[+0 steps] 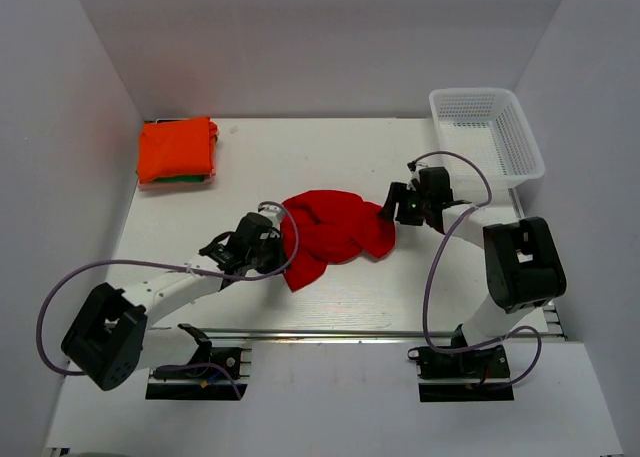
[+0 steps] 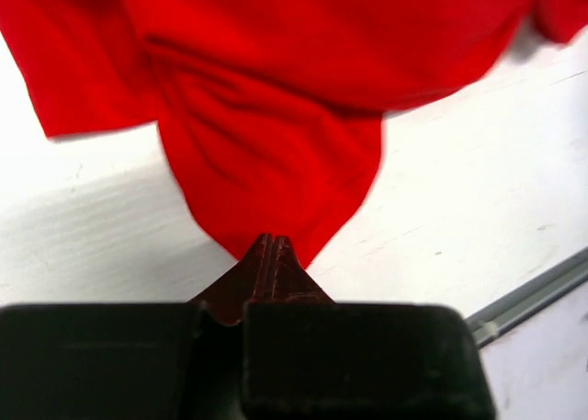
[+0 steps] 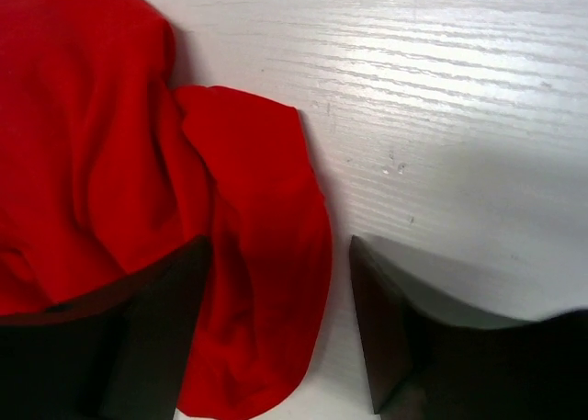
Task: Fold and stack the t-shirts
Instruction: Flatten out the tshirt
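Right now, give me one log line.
left gripper: shut on red t-shirt corner | right gripper: open over shirt edge | folded stack: far left

a white plastic mesh basket (image 1: 526,137) sits beyond the right jaws, well apart from them. a grey metal rail (image 2: 533,291) edges the white wooden table (image 3: 459,71), on the near side of the left jaws.

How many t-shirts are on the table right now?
3: a crumpled red cloth t-shirt mid-table, a folded orange one far-left, a green one beneath it. More may be hidden.
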`<state>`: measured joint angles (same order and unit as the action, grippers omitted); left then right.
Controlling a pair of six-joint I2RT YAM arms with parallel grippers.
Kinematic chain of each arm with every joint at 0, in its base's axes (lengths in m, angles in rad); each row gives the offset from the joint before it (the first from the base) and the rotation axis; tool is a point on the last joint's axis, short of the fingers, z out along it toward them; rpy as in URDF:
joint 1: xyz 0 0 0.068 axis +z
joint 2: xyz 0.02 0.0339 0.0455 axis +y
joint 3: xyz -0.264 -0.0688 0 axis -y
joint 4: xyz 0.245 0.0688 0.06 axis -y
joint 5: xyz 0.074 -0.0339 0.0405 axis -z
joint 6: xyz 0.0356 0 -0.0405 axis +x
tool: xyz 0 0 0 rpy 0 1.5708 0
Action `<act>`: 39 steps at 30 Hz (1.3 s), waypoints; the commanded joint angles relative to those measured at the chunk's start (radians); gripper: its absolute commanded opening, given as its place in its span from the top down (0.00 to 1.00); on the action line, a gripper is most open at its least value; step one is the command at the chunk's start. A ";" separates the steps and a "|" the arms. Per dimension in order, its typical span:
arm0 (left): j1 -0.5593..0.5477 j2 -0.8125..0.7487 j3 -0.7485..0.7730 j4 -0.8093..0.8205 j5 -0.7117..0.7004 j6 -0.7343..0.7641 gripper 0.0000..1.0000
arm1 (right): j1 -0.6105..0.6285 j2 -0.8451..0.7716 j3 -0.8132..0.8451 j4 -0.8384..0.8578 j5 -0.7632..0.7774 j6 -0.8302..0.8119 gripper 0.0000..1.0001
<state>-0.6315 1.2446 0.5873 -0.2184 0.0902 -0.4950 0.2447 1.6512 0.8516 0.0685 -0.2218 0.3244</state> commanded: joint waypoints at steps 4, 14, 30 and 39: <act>-0.002 -0.106 -0.003 0.036 -0.033 0.012 1.00 | 0.018 0.048 0.007 0.057 -0.045 -0.007 0.73; -0.002 -0.045 0.043 -0.036 -0.018 0.050 1.00 | 0.027 -0.030 -0.002 0.070 -0.036 -0.004 1.00; -0.089 0.173 0.088 -0.081 0.017 0.090 0.02 | 0.024 -0.039 -0.005 0.057 -0.057 -0.001 1.00; -0.189 0.393 0.218 -0.346 -0.326 -0.003 0.26 | 0.024 -0.044 -0.005 0.057 -0.063 0.004 1.00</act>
<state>-0.8005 1.5532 0.8139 -0.4004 -0.0998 -0.4496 0.2649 1.6352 0.8516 0.1074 -0.2657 0.3298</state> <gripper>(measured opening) 0.779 0.011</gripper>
